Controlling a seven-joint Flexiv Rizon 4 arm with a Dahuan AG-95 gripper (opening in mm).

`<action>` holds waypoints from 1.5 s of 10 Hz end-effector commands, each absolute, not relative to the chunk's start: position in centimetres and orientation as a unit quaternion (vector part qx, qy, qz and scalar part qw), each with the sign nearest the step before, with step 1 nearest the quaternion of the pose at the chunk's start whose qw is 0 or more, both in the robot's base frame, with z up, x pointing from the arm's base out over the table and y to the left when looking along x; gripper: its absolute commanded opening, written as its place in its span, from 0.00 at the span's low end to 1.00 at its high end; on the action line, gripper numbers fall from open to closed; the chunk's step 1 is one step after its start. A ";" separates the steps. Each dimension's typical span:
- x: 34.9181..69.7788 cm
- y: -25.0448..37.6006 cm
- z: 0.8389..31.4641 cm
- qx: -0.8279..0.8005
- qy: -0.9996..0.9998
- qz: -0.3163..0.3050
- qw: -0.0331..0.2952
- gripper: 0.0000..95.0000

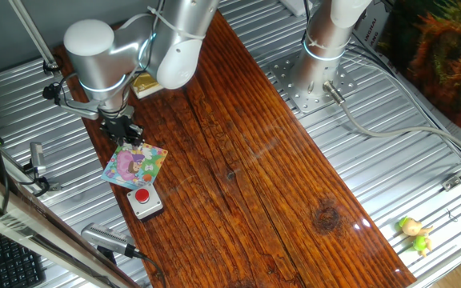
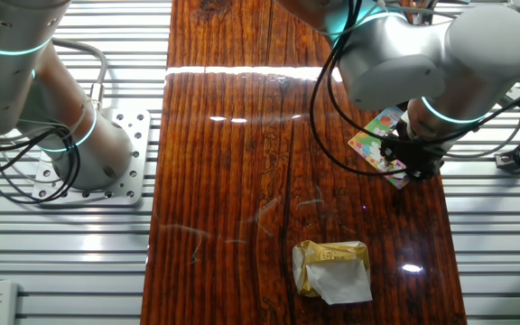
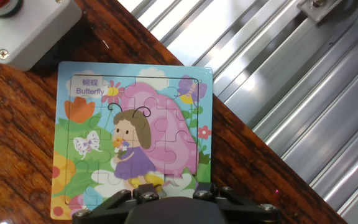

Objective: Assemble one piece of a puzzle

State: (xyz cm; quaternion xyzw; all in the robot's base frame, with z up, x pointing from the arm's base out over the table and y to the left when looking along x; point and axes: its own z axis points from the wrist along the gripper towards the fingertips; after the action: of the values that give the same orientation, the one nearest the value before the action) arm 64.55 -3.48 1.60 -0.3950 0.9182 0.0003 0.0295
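Gripper (image 1: pixel 123 128) hovers low over the puzzle (image 3: pixel 132 134) at centre-left of the hand view, finger spread impossible to tell, seemingly at the piece-seating stage, which calls for a careful downward press.

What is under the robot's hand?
The puzzle lies flat on the wooden table just below the gripper. Its bottom edge is hidden by the gripper body, so that strip cannot be seen.

The gripper (image 1: pixel 124 129) hangs over the puzzle (image 1: pixel 135 165) near the table's (image 1: pixel 262 176) long edge. A grey box (image 1: pixel 145 202) touches the puzzle's far corner. A wrapped block (image 2: pixel 332 268) lies well apart; between them, bare wood.
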 end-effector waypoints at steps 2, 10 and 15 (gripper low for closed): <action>64.6 -3.4 1.6 -0.399 0.916 0.003 0.029 0.40; 64.5 -3.7 1.6 -0.392 0.920 0.001 0.024 0.40; 64.6 -3.8 1.5 -0.388 0.921 0.003 0.023 0.40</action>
State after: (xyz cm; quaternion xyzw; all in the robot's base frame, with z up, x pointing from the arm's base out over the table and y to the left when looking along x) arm 64.67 -3.80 1.49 -0.3876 0.9215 0.0027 0.0237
